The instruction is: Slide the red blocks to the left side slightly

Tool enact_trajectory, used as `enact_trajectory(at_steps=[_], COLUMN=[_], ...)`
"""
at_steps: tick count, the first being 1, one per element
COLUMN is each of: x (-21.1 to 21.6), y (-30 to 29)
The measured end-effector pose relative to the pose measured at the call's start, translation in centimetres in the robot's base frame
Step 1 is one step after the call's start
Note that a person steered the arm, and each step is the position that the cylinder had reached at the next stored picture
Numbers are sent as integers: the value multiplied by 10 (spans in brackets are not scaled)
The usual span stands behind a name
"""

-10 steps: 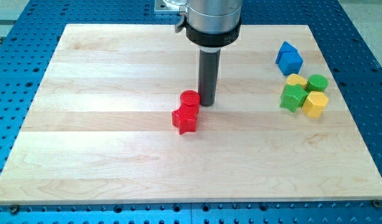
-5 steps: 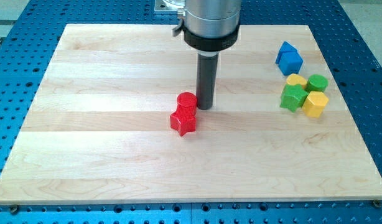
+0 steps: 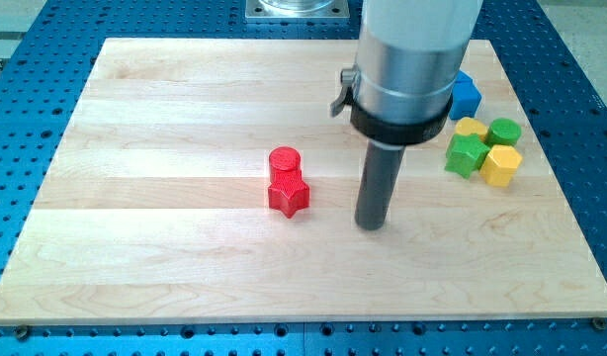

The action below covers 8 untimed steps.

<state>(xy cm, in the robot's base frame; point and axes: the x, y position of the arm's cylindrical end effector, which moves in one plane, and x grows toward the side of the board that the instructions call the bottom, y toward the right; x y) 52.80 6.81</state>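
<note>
A red cylinder [image 3: 284, 162] and a red star-shaped block [image 3: 289, 195] sit touching near the middle of the wooden board [image 3: 165, 227], the cylinder just above the star. My tip [image 3: 371, 225] rests on the board to the right of the red star and slightly below it, well apart from both red blocks.
At the board's right side lies a cluster: a blue block [image 3: 466, 95] partly hidden behind the arm, a yellow block [image 3: 471, 128], a green cylinder [image 3: 504, 131], a green block [image 3: 467, 154] and a yellow block [image 3: 500, 165].
The red blocks have shifted a little to the left. My tip has left the red cylinder's right side and moved right and toward the view's bottom.
</note>
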Motion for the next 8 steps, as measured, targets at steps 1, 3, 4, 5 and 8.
enact_trajectory(at_steps=[1, 3, 4, 5, 8], x=[0, 0, -1, -3, 25], y=[-35, -66, -66, -73, 38])
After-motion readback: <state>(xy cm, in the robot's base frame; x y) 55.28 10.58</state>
